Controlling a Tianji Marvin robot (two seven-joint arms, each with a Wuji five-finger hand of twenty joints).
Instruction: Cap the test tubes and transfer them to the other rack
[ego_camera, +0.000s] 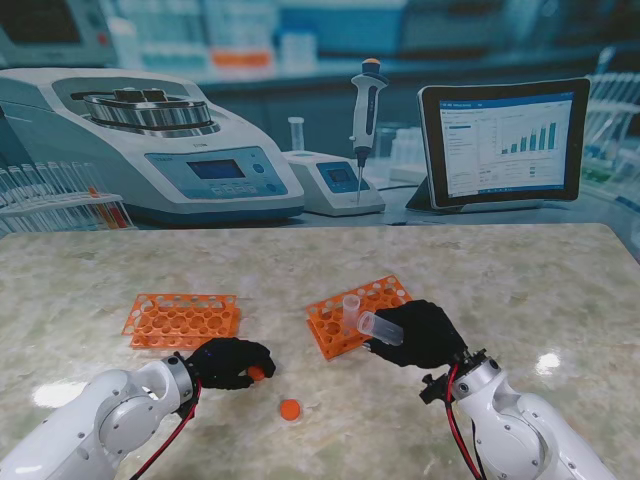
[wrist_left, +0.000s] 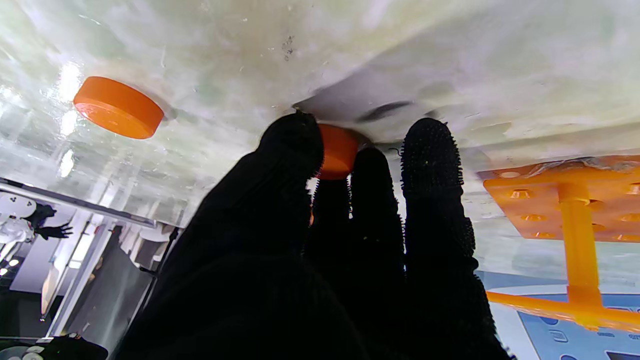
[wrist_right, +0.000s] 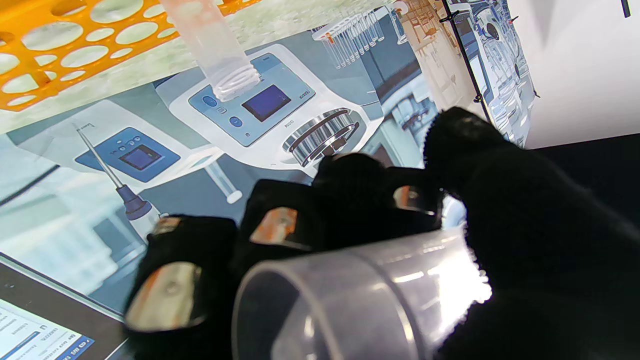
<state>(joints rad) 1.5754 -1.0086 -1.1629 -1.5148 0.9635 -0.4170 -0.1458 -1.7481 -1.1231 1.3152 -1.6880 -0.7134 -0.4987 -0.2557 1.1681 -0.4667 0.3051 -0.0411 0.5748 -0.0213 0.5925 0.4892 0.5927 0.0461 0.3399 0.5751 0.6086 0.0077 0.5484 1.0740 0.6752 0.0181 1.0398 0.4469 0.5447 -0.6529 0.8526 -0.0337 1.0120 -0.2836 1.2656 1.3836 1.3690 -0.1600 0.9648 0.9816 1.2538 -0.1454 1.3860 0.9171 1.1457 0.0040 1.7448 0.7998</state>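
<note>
**Fingers on cap and tube, capping not yet done**

Fingers (wrist_left: 430, 150) of left hand (ego_camera: 228, 362) pinch an orange cap (wrist_left: 336, 151) on the desk (ego_camera: 500, 270). Right hand (ego_camera: 425, 335) is clamped on an open tube (ego_camera: 380, 327), held tilted over the right rack (ego_camera: 355, 315). Second tube (ego_camera: 351, 306) stands uncapped there; spare cap (ego_camera: 290, 409) lies loose; left rack (ego_camera: 181, 320) looks empty. No tube capped yet, I judge. Cap contact w/ desk unclear.

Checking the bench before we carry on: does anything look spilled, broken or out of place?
No spill or damage shows. One loose orange cap lies on the table between the arms, and the right rack sits askew.
</note>
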